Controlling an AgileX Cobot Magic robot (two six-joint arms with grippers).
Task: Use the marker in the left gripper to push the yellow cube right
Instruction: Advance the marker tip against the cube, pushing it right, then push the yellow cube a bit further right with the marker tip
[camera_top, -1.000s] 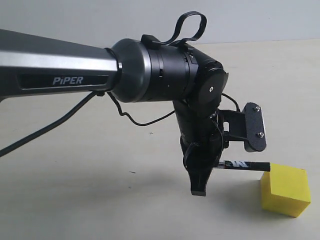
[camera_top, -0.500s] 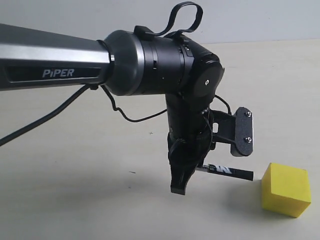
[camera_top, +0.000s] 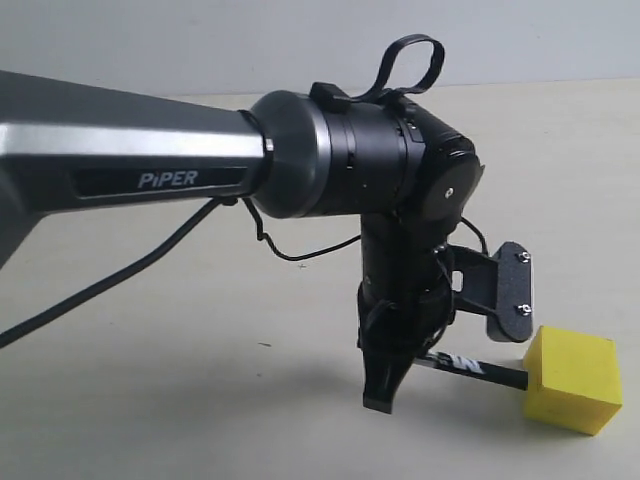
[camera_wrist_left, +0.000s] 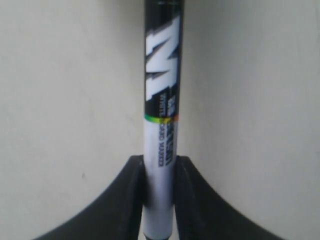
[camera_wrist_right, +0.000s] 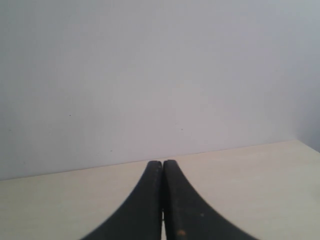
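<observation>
2 black fingers of the left gripper clamped the marker by its white barrel, holding it tilted slightly down above the table. In the exterior view its black end reached the left face of the yellow cube, apparently touching it. The cube sat on the table at the far right. The right gripper had its fingers pressed together on nothing.
</observation>
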